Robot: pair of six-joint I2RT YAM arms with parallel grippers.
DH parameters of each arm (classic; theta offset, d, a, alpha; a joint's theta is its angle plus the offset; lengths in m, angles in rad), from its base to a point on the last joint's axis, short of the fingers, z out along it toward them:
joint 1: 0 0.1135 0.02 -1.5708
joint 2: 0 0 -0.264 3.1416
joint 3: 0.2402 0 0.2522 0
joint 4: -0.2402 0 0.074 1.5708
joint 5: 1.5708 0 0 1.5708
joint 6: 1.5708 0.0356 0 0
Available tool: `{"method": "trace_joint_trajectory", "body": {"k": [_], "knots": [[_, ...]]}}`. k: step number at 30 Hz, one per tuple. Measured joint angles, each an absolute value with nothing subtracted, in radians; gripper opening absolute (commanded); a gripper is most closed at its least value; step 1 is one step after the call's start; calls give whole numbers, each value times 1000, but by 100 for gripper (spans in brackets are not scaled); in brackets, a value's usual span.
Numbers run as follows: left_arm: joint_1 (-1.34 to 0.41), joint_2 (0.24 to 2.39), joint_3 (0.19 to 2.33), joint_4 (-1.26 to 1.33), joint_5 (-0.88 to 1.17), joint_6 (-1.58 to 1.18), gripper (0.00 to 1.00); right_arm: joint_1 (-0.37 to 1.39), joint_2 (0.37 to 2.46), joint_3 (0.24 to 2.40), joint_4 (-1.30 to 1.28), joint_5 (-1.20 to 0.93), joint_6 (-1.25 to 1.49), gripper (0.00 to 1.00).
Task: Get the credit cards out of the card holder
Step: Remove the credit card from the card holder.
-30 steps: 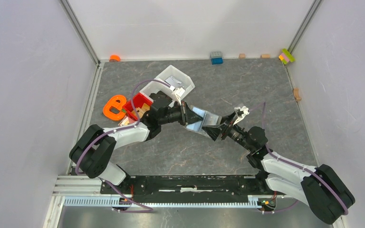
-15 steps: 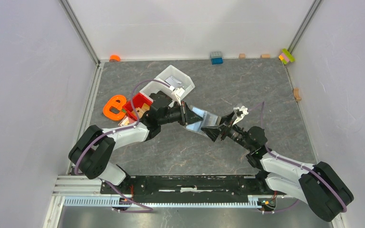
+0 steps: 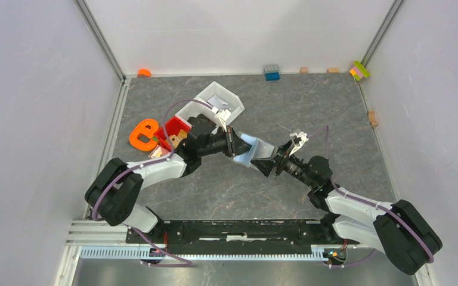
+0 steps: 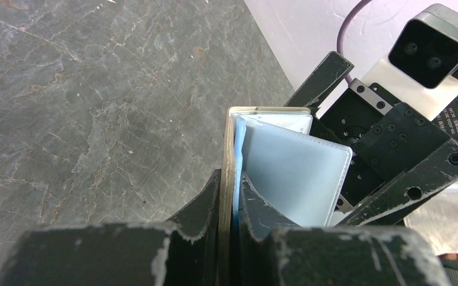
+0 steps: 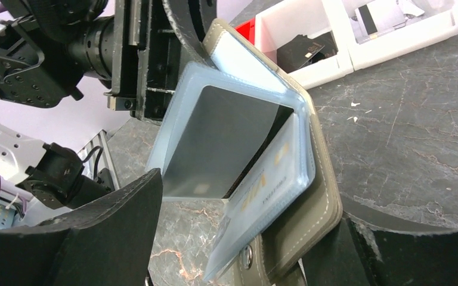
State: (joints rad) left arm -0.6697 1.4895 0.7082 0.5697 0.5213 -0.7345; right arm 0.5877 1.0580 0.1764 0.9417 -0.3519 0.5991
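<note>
The taupe card holder (image 3: 249, 149) hangs open above the table between both arms. My left gripper (image 3: 234, 143) is shut on the edge of one flap (image 4: 229, 149), seen edge-on in the left wrist view between my fingers (image 4: 229, 196). Pale blue plastic sleeves (image 4: 292, 173) fan out from the fold. In the right wrist view the holder (image 5: 319, 202) shows a card with yellow print (image 5: 268, 182) inside a sleeve. My right gripper (image 3: 265, 164) is open, its jaws wide on either side of the holder's lower flap and sleeves (image 5: 247, 205).
A white bin (image 3: 217, 102) and a red bin (image 3: 176, 128) stand behind the left arm, with an orange object (image 3: 143, 134) beside them. A blue block (image 3: 271, 72) and small coloured blocks (image 3: 359, 70) lie along the back wall.
My right gripper has moved a little left and down. The holder's free flap has folded nearer to the left gripper. The left gripper keeps its hold.
</note>
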Motion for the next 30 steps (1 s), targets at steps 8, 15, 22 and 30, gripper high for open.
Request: {"method": "trace_joint_trajectory", "body": {"k": [8, 15, 22, 30], "knots": [[-667, 1468, 708, 569, 466, -708, 6, 595, 1042, 197, 868, -310, 596, 54], [-661, 1468, 708, 569, 443, -702, 6, 595, 1021, 197, 832, -280, 593, 45], [-657, 1468, 708, 570, 445, -702, 7, 595, 1020, 197, 809, -266, 591, 50], [-682, 1471, 714, 570, 503, -702, 8, 591, 1054, 215, 728, -199, 577, 53]]}}
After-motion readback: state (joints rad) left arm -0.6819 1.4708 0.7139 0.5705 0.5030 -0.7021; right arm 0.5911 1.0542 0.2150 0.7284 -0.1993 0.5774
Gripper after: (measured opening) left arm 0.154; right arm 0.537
